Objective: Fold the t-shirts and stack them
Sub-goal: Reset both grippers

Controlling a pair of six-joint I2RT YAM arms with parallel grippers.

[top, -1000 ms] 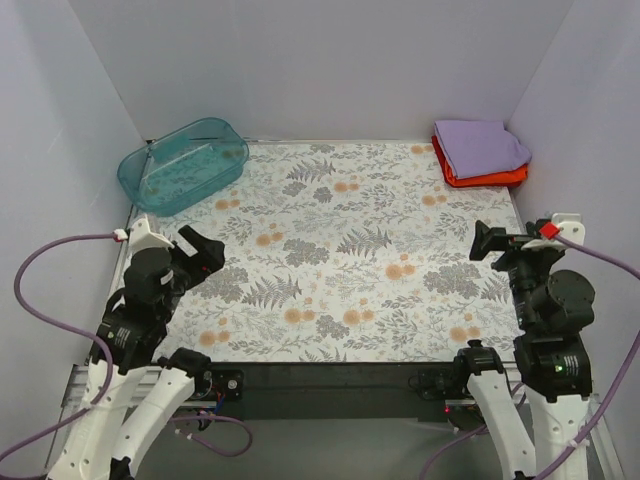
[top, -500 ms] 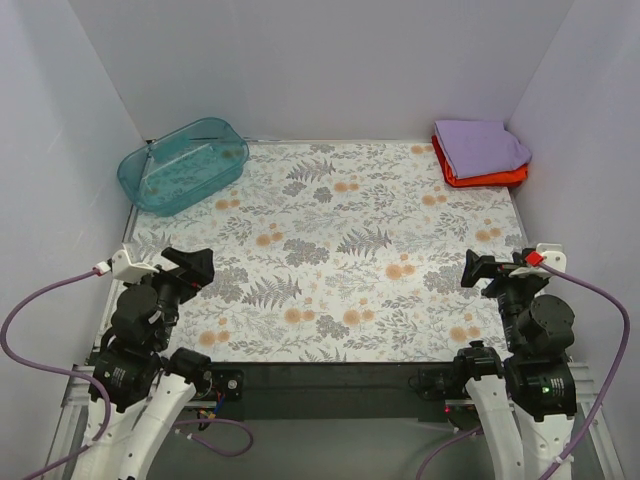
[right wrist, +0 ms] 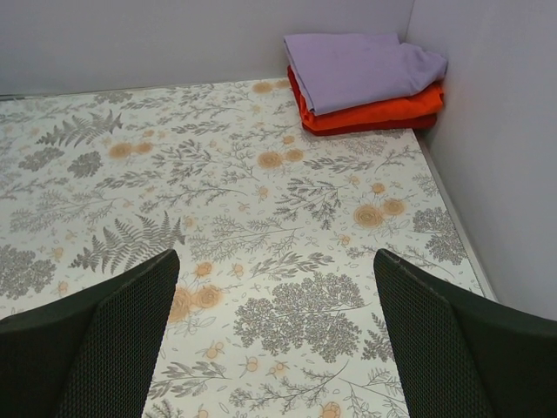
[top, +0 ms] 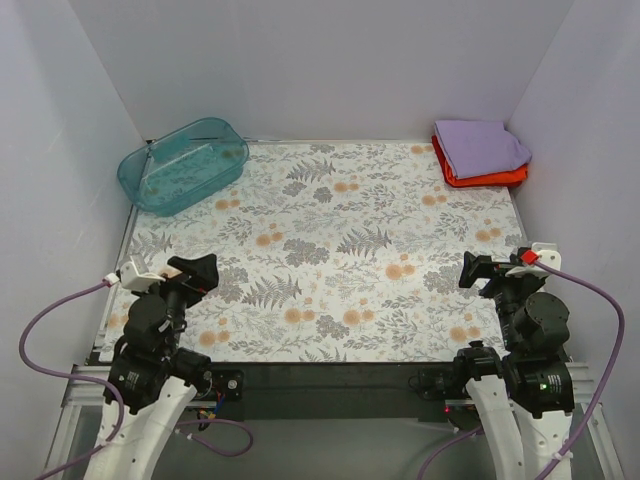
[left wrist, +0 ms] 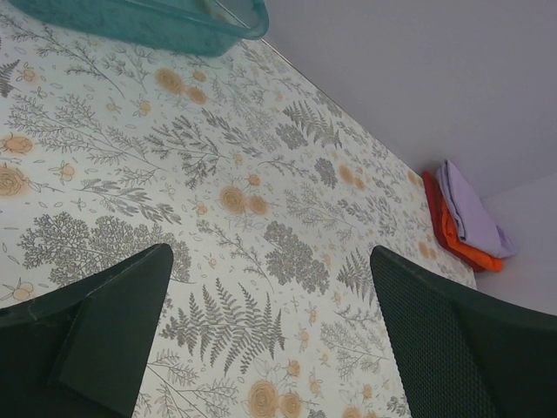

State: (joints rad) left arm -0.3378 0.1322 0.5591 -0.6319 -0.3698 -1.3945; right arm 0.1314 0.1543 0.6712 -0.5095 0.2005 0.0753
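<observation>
A folded lavender-purple t-shirt [top: 480,143] lies on top of a folded orange-red t-shirt [top: 490,177] in the far right corner of the table. The stack also shows in the right wrist view, purple [right wrist: 361,68] over orange-red [right wrist: 374,115], and small in the left wrist view [left wrist: 466,225]. My left gripper [top: 198,272] is open and empty at the near left, its jaws wide apart [left wrist: 270,287]. My right gripper [top: 478,270] is open and empty at the near right [right wrist: 277,292], far from the stack.
A translucent teal plastic tub [top: 183,165] stands at the far left corner; its rim shows in the left wrist view [left wrist: 148,22]. The floral tablecloth [top: 330,250] covers the table. White walls close in the back and both sides.
Both arms have drawn back toward the near edge and lowered. The left gripper moved down and toward its base; the right gripper moved slightly nearer. The t-shirt stack has not moved.
</observation>
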